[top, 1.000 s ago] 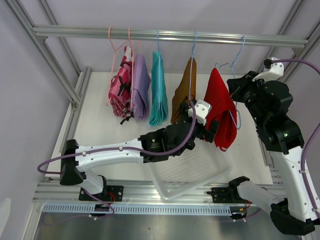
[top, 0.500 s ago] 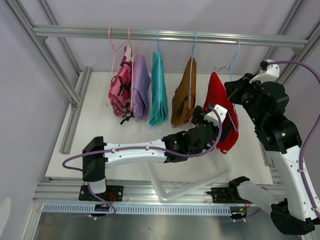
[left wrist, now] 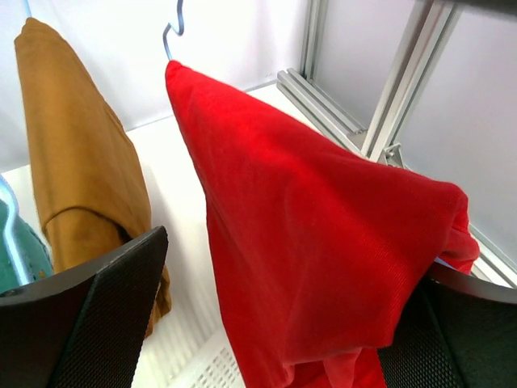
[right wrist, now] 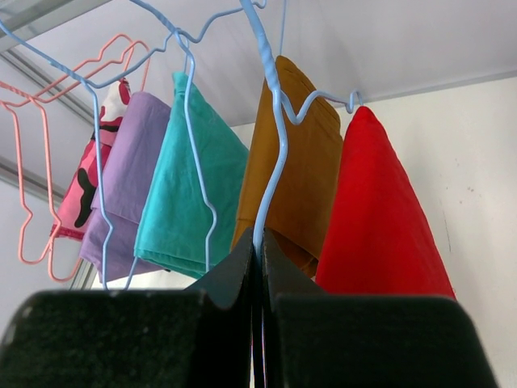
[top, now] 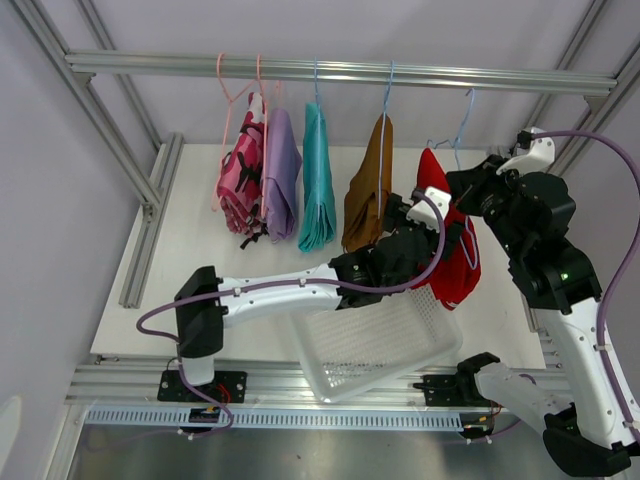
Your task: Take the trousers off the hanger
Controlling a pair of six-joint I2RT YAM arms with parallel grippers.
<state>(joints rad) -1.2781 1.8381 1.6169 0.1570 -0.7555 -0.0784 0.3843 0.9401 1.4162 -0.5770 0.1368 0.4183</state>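
- We see the pink camouflage trousers (top: 238, 185), lilac trousers (top: 282, 180), teal trousers (top: 318, 185) and mustard trousers (top: 368, 190) hanging from the rail (top: 330, 68).
- Our left fingers (left wrist: 105, 307) are spread wide, released, either side of the red trousers (left wrist: 323, 242).
- Our right fingers (right wrist: 234, 275) are clenched on the blue hanger (right wrist: 279, 153) carrying the red pair.

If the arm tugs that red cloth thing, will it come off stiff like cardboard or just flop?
Probably flops: the red trousers drape in soft folds over a thin wire hanger. Likely light, since that wire holds its shape. The textured weave may cling rather than slide.
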